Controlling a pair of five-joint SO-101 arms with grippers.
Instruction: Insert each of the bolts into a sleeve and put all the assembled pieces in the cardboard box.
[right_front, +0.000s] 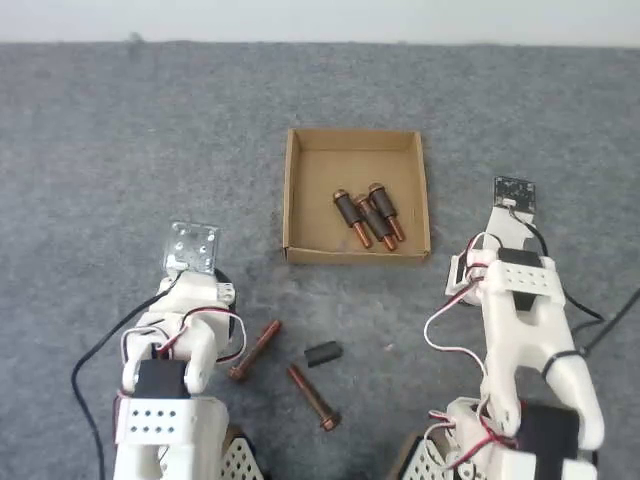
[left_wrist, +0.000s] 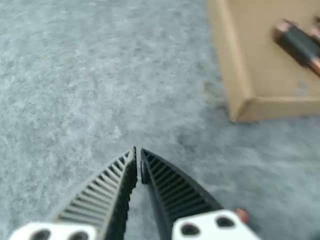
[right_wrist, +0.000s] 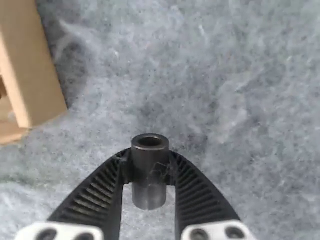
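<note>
Pinched a short dark tubular sleeve (right_wrist: 149, 172) between the ribbed black right fingers (right_wrist: 95, 197), spread just to its width, its open bore turned toward the wrist camera, over bare carpet just beside a corner of the shallow brown cardboard box (right_front: 292, 190). Met the ribbed black left fingers (left_wrist: 115, 185) closed almost tip to tip, nothing between them, low over the grey carpeted worktop (right_front: 120, 130) and near another corner of the same box. Counted three assembled pieces (right_front: 368, 218) inside the box, copper bolts wearing dark sleeves, lying slanted side by side toward its near wall. Saw two loose copper bolts on the carpet between the arms, apart from the box: one long copper bolt (right_front: 255, 350) angled close to the left arm, the other copper bolt (right_front: 313, 396) slanted the opposite way nearer the front edge. Noted a second dark sleeve (right_front: 322, 353) lying on its side to the right of them, near the tip of the latter, touching neither as far as could be told.
</note>
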